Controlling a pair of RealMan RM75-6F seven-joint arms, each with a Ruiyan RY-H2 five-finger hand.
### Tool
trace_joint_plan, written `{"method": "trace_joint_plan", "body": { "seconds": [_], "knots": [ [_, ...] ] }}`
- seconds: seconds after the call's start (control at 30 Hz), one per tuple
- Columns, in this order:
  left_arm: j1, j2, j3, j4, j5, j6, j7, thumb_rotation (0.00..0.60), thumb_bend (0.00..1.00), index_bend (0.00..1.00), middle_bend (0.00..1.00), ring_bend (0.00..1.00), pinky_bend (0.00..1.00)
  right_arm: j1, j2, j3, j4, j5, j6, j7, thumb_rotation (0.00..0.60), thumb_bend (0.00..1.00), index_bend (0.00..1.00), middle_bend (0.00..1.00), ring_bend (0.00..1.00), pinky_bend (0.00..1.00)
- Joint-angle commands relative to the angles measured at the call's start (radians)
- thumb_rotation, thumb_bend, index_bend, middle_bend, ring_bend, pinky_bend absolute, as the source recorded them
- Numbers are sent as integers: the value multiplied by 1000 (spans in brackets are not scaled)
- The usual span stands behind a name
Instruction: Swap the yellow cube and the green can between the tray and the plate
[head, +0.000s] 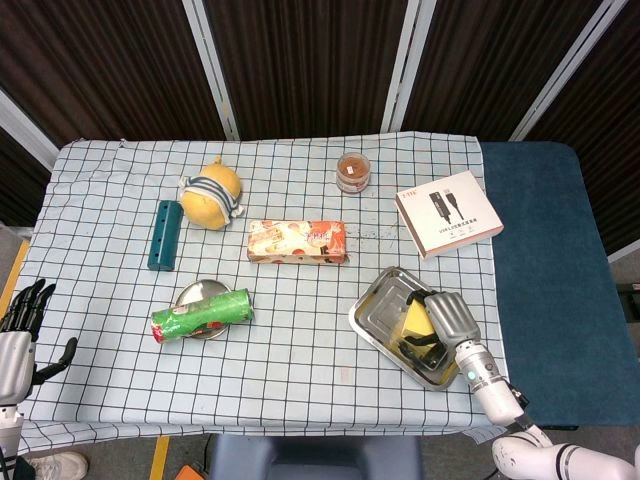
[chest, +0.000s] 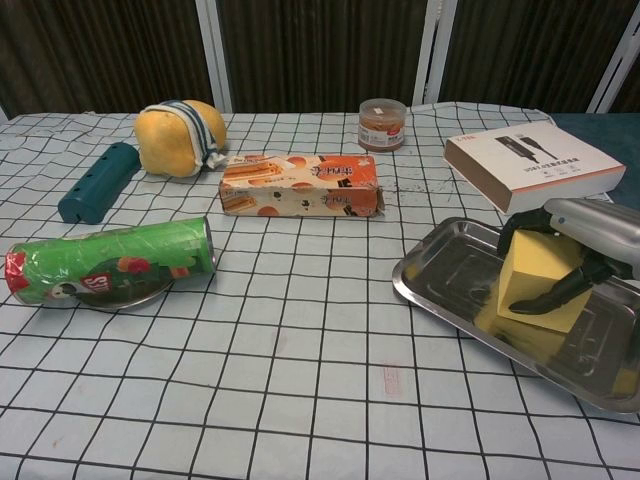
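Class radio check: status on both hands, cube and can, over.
Right hand grips yellow cube in tray. Left hand open. Green can on plate.

We see bright, even overhead light, soft short shadows, mild glare on the steel tray (chest: 450, 285), dark curtains behind it, perhaps slight softness toward frame edges

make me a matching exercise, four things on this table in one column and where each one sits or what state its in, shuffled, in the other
Things:
1. yellow cube
2. green can
3. white box
4. left robot hand

Places or states:
A. lying on its side on the small metal plate
B. open, over the near left corner of the table, holding nothing
C. in the metal tray, with the right robot hand closing around it
D. flat on the cloth behind the tray

Pairs: 1-C, 2-A, 3-D, 4-B
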Motion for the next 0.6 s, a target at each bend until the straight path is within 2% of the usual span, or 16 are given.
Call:
{"method": "trace_joint_plan", "body": {
  "seconds": [0.03, 0.1, 0.3, 0.47, 0.6],
  "knots": [
    [0, 0, 0, 0, -1, 0, -1, 600, 391, 41, 0, 0, 217, -2, -8, 3, 9, -1, 12, 0, 600, 178, 812, 650, 740, 833],
    [1, 1, 0, 0, 1, 1, -1, 600, 391, 43, 0, 0, 217, -5, -16, 13, 11, -14, 46, 7, 600, 199, 841, 671, 759, 852],
    [0, 0, 0, -2, 0, -2, 4, 600, 390, 46, 0, 0, 217, 22, 2, 36, -58, -75, 89, 10, 600, 202, 845, 674, 761, 855],
    [0, 1, 0, -3, -2, -4, 9, 600, 390, 49, 0, 0, 217, 84, 5, 68, -134, -120, 72, 22, 600, 210, 847, 674, 761, 855],
    [1, 2, -2, -2, -9, -5, 15, 600, 392, 49, 0, 0, 217, 150, -22, 102, -133, -121, 23, 3, 600, 222, 852, 674, 761, 855]
  ]
}}
